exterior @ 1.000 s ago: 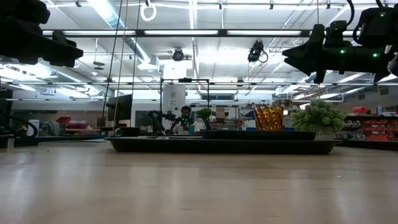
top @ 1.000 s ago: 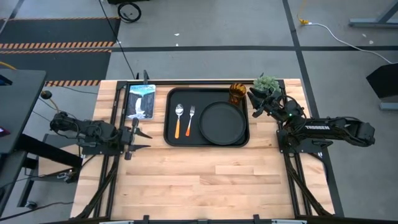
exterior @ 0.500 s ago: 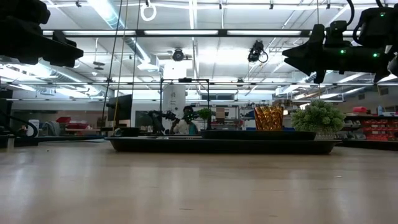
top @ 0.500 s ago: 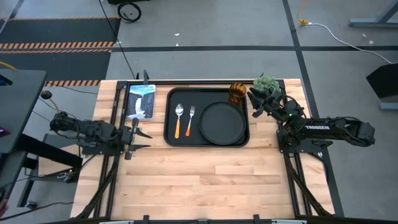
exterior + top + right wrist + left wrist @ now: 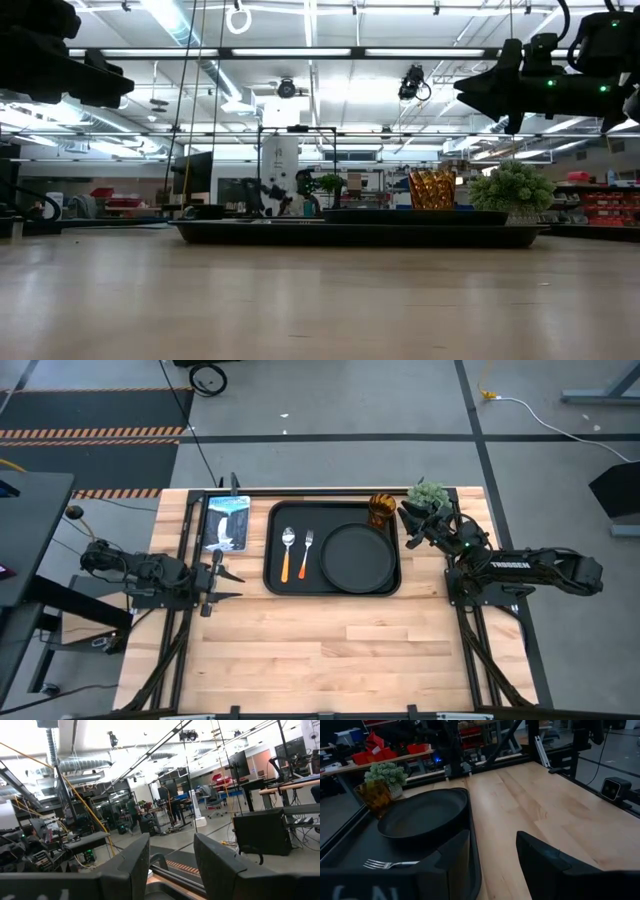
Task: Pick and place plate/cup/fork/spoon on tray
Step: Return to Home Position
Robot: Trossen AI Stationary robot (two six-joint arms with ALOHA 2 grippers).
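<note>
The black tray lies at the table's far middle. On it lie the spoon and the fork side by side at its left, the round black plate at its right, and the amber cup upright at its far right corner. My left gripper is open and empty, left of the tray; its wrist view shows the plate, the cup and the fork's tines. My right gripper is open and empty, raised beside the cup.
A small green plant stands at the far right, just right of the cup. A picture card lies left of the tray. The near half of the wooden table is bare wood. A person moves in the room beyond.
</note>
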